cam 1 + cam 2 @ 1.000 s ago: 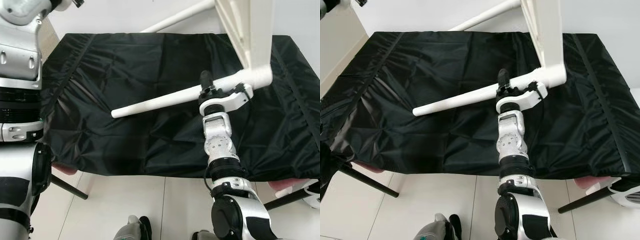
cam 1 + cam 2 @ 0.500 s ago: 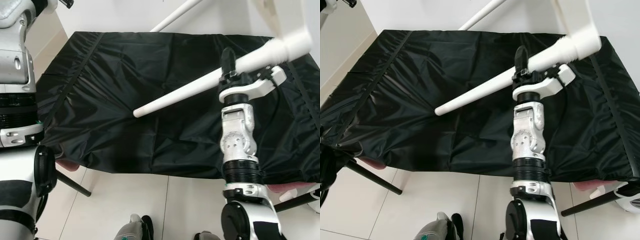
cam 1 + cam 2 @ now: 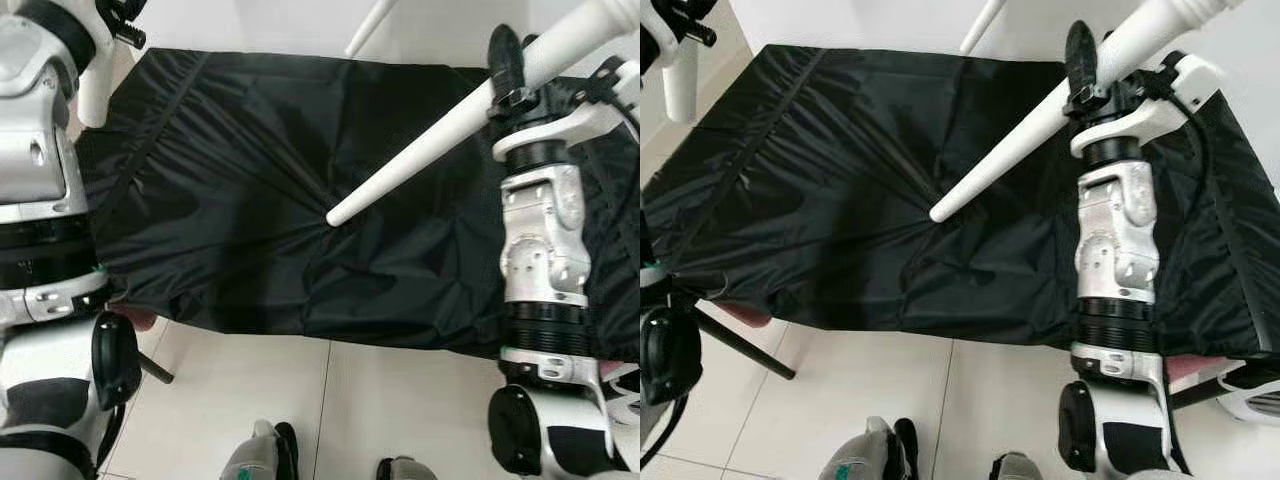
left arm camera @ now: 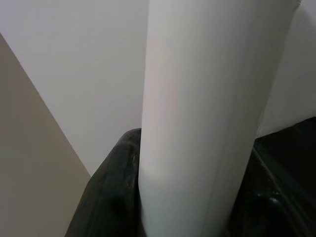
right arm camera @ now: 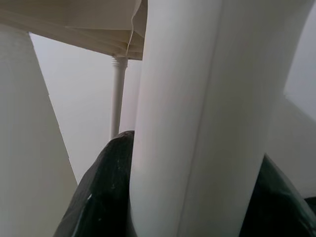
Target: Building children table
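My right gripper (image 3: 515, 75) is shut on a long white table leg (image 3: 420, 155), high over the black-covered table's right side. The leg slants down to a free tip (image 3: 937, 212) resting on the cloth's middle, and its upper end runs out past the top right corner. In the right wrist view this leg (image 5: 197, 118) sits between the black fingers, with the white tabletop's underside (image 5: 84, 24) and another fitted leg (image 5: 118, 94) behind. A further white leg (image 3: 982, 24) pokes in at the top. My left gripper (image 3: 680, 35), raised at the far left, is shut on a separate white leg (image 3: 680, 92), (image 4: 207, 118).
A black cloth (image 3: 250, 180) covers the work table, sagging at its front edge. Black stand legs (image 3: 740, 345) stick out below it at the left and right. A white appliance (image 3: 1250, 395) sits on the tiled floor at the lower right. My feet show at the bottom.
My right arm has lifted the held leg up and to the right, so the white tabletop has left the top of the picture. The left gripper's leg has come into sight. The camera shifted.
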Robot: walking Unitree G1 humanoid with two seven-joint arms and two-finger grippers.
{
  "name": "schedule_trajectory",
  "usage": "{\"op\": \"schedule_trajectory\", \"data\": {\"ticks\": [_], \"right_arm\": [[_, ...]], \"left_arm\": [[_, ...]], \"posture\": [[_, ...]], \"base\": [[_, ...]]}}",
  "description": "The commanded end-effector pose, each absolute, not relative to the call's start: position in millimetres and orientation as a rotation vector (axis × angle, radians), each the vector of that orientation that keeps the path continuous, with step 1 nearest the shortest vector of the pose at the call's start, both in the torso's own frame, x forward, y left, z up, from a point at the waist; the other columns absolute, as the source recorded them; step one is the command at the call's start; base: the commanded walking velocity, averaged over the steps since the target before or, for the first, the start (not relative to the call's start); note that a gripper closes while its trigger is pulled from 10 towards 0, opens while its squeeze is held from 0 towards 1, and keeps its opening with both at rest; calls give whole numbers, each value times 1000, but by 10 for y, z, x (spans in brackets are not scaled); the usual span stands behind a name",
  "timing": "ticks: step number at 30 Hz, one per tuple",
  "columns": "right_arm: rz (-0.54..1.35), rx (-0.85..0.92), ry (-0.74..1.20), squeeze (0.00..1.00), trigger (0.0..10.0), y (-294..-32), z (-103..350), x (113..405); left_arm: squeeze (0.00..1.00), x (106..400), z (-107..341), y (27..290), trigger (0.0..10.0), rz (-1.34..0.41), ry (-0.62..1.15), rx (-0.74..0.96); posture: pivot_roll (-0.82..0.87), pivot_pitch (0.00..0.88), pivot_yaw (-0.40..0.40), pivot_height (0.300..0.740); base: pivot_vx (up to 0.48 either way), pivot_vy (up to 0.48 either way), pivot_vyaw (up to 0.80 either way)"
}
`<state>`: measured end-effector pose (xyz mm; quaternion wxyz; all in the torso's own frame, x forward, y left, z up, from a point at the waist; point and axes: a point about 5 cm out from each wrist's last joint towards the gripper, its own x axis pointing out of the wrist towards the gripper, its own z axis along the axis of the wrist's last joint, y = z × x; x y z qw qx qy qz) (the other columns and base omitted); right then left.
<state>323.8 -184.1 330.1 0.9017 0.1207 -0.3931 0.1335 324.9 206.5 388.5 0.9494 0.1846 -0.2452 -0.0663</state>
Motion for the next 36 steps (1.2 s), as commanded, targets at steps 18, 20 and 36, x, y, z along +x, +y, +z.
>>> {"op": "schedule_trajectory", "data": {"ticks": [18, 20, 36], "right_arm": [[362, -149, -754, 0, 0, -2034, 3418, 2706], [358, -157, -713, 0, 0, -2062, 3353, 2697], [290, -73, -495, 0, 0, -2238, 3161, 2733]], "left_arm": [[0, 3047, 3059, 1793, 10000, -364, -237, 295], [0, 3045, 2970, 1742, 10000, -404, -201, 304], [0, 3138, 2575, 1424, 10000, -700, 15, 321]], "posture": [[-99, 145, -2, 740], [-103, 151, -3, 740], [-123, 197, 10, 740]], "base": [[0, 0, 0], [0, 0, 0], [0, 0, 0]]}}
